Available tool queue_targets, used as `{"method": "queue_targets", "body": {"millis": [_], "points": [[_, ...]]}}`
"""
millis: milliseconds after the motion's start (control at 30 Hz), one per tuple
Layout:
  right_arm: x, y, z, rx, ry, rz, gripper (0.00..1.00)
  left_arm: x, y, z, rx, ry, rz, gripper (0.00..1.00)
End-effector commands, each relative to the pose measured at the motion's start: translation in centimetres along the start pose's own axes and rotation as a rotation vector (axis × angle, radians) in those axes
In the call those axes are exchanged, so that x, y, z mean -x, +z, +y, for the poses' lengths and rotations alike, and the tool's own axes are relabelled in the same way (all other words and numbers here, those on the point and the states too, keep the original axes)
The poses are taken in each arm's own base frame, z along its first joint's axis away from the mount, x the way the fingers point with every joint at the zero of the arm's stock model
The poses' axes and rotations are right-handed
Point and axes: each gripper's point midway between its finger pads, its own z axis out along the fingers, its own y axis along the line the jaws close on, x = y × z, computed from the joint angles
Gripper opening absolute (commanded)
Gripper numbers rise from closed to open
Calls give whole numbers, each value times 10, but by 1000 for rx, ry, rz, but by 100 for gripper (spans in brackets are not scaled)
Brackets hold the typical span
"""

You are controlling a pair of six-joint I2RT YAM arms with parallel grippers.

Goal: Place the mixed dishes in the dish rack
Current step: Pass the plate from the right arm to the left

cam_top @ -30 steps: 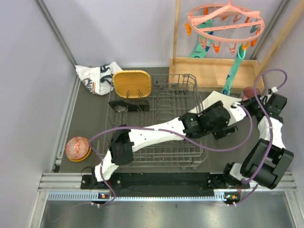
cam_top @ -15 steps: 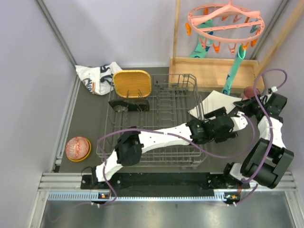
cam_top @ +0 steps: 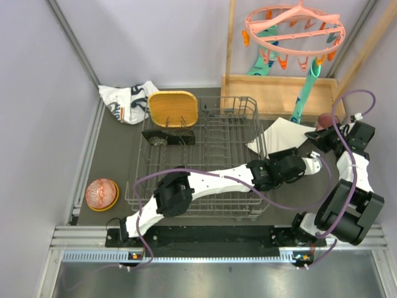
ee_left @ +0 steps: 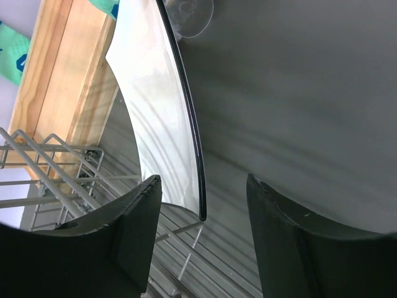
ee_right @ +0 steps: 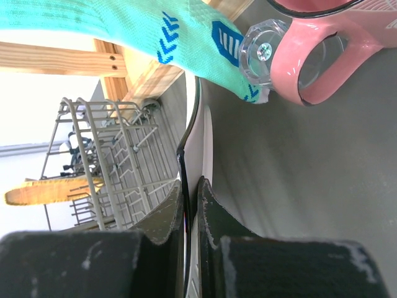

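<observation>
The right jaws pinch tight on the rim of the pale plate [ee_right: 203, 143]. The left jaws are partly open, one on each side of the same plate's edge, not touching it. The plate is tipped up, just right of the dish rack [cam_top: 214, 139]. A pink cup [ee_right: 322, 56] sits on the tabletop [ee_right: 298, 186] nearby. A yellow plate [cam_top: 172, 108] stands in the rack's far left corner.

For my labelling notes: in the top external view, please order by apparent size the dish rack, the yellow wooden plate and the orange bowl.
Largest: dish rack.
Then yellow wooden plate.
Smallest: orange bowl.
</observation>
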Motion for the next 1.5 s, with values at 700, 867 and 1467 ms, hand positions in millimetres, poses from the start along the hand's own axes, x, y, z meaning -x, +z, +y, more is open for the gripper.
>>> {"method": "queue_targets", "body": {"millis": [700, 867, 1467], "points": [[24, -12, 59, 211, -22, -9, 0, -15, 16, -14, -22, -16, 19, 29], [24, -11, 58, 210, -20, -6, 0, -14, 16, -13, -19, -16, 18, 18], [23, -9, 57, 210, -16, 4, 0, -13, 16, -11, -10, -12, 17, 0]]}}
